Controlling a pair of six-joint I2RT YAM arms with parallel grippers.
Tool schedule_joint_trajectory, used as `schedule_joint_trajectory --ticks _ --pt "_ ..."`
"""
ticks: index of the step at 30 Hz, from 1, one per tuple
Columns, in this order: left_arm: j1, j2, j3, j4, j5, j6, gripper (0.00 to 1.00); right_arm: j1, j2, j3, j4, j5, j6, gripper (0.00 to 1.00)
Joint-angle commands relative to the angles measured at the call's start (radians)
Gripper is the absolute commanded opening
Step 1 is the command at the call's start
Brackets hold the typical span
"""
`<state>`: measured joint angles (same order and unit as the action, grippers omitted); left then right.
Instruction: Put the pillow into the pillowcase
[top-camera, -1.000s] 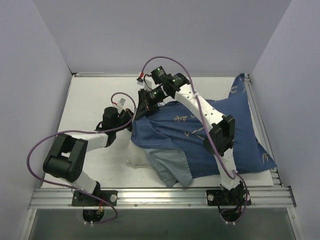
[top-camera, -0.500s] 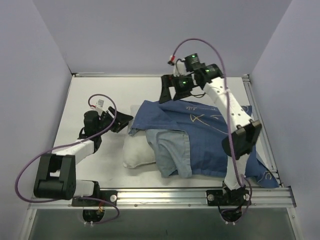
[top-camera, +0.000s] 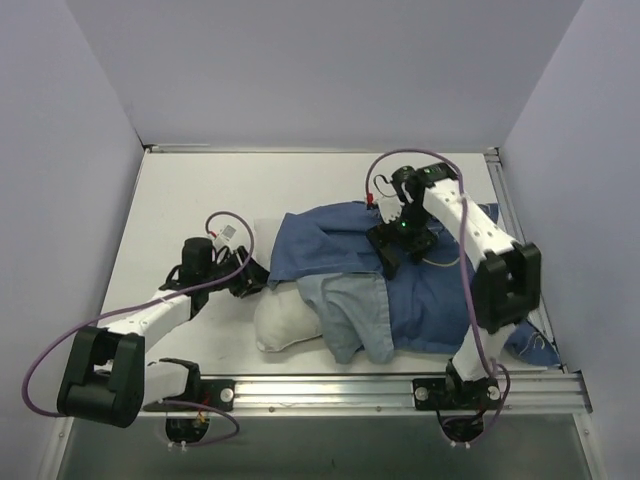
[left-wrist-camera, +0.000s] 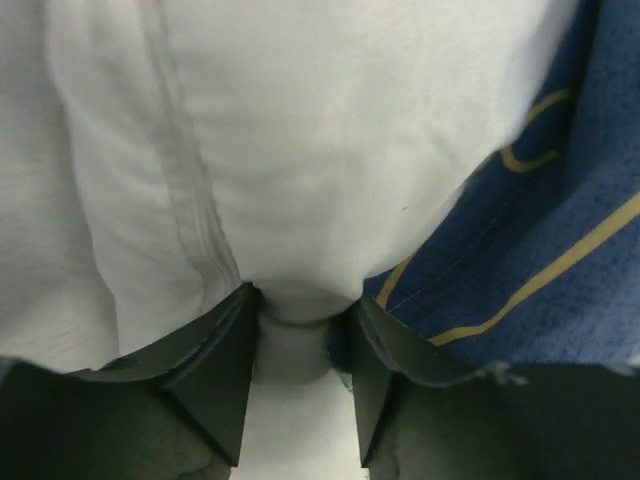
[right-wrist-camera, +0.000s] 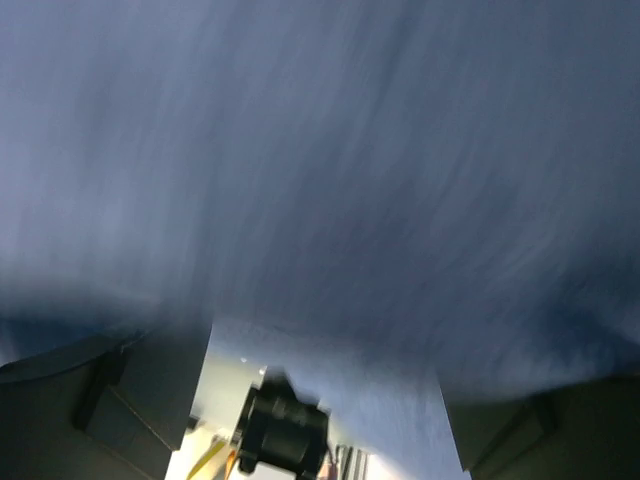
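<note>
The white pillow lies near the table's front, with only its left end showing. The blue pillowcase is draped over the rest, a pale grey-blue flap folded back at its mouth. My left gripper is at the pillow's left end. In the left wrist view a bulge of the pillow is pinched between that gripper's fingers, with the navy printed pillowcase just to the right. My right gripper hangs over the pillowcase's middle, its fingers wide open against blurred blue pillowcase cloth.
Grey walls close in the white table on three sides. A metal rail with both arm bases runs along the near edge. The pillowcase's right corner reaches the rail.
The right gripper let go of the lifted pillowcase, which dropped over the pillow. The right arm swung up and back, then down onto the cloth. The left gripper moved to the pillow's left end and closed on it.
</note>
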<state>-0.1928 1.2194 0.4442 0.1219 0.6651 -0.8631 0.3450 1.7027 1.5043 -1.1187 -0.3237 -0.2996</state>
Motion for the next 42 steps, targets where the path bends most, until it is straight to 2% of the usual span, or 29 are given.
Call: schedule_joint_trajectory --ticks 1,3,6,8,11,12,14,16,18,21,24,26,27,30,31,32,33,34,35,36,37,39,40,41,42 --pt "-0.06 0.015 0.01 0.077 0.048 -0.04 0.45 -0.012 0.184 0.265 0.08 -0.017 -0.013 0.88" --pt "-0.057 0.048 0.019 0.116 0.057 -0.06 0.41 -0.005 0.305 0.496 0.068 -0.06 0.023 0.88" --pt "-0.014 0.086 0.048 0.182 0.056 -0.097 0.38 0.003 0.373 0.652 0.033 -0.106 0.043 0.89" --pt "0.009 0.103 0.074 0.229 0.06 -0.117 0.39 -0.003 0.356 0.689 0.02 -0.13 0.057 0.91" --pt "0.036 0.097 0.094 0.237 0.068 -0.119 0.53 -0.026 0.2 0.581 0.013 -0.152 0.086 0.97" --pt "0.047 0.089 0.093 0.236 0.07 -0.122 0.62 -0.035 0.161 0.548 0.013 -0.17 0.096 0.98" --pt "0.053 0.059 0.088 0.199 0.077 -0.116 0.68 -0.058 0.059 0.461 0.013 -0.189 0.108 1.0" --pt "0.049 0.025 0.088 0.08 0.047 -0.094 0.74 -0.066 -0.004 0.404 0.011 -0.267 0.111 1.0" --pt "0.033 -0.011 0.077 0.032 0.041 -0.088 0.76 -0.04 -0.086 0.302 0.034 -0.281 0.077 1.0" --pt "0.012 -0.031 0.057 -0.018 0.019 -0.094 0.77 0.098 -0.14 0.151 0.121 -0.172 0.016 1.0" --pt "-0.003 -0.015 0.039 -0.024 0.004 -0.108 0.79 0.192 -0.101 0.067 0.22 -0.098 0.005 1.0" --pt "-0.031 -0.003 0.037 -0.031 -0.004 -0.123 0.8 0.216 -0.027 0.077 0.244 -0.065 0.007 0.98" --pt "-0.046 0.003 0.037 -0.03 -0.018 -0.126 0.8 0.227 0.0 0.094 0.253 -0.052 0.01 0.95" --pt "-0.138 0.057 0.022 0.04 -0.053 -0.158 0.82 0.235 0.092 0.141 0.263 -0.051 0.031 0.69" --pt "-0.154 0.084 0.021 0.12 -0.056 -0.181 0.82 0.238 0.112 0.196 0.26 -0.06 0.04 0.48" --pt "-0.175 0.145 0.031 0.142 -0.062 -0.197 0.82 0.245 0.138 0.227 0.229 -0.083 0.04 0.36" --pt "-0.178 0.182 0.037 0.184 -0.064 -0.218 0.76 0.265 0.146 0.261 0.212 -0.134 0.051 0.27" --pt "-0.183 0.224 0.051 0.306 -0.05 -0.267 0.72 0.279 0.155 0.339 0.191 -0.168 0.062 0.1" --pt "-0.192 0.298 0.071 0.352 -0.051 -0.295 0.63 0.299 0.175 0.38 0.139 -0.208 0.077 0.04" --pt "-0.212 0.337 0.13 0.399 -0.055 -0.321 0.5 0.317 0.19 0.436 0.11 -0.344 0.152 0.0" --pt "-0.226 0.369 0.164 0.501 -0.079 -0.365 0.41 0.377 0.207 0.476 0.091 -0.429 0.186 0.0" --pt "-0.25 0.452 0.277 0.562 -0.116 -0.405 0.28 0.452 0.25 0.603 0.06 -0.567 0.215 0.0" --pt "-0.25 0.472 0.309 0.603 -0.13 -0.439 0.16 0.506 0.268 0.652 0.045 -0.653 0.224 0.0" --pt "-0.25 0.491 0.339 0.619 -0.151 -0.447 0.09 0.509 0.3 0.744 0.034 -0.676 0.238 0.0" --pt "-0.247 0.493 0.356 0.624 -0.159 -0.447 0.02 0.506 0.311 0.766 0.034 -0.681 0.253 0.0"
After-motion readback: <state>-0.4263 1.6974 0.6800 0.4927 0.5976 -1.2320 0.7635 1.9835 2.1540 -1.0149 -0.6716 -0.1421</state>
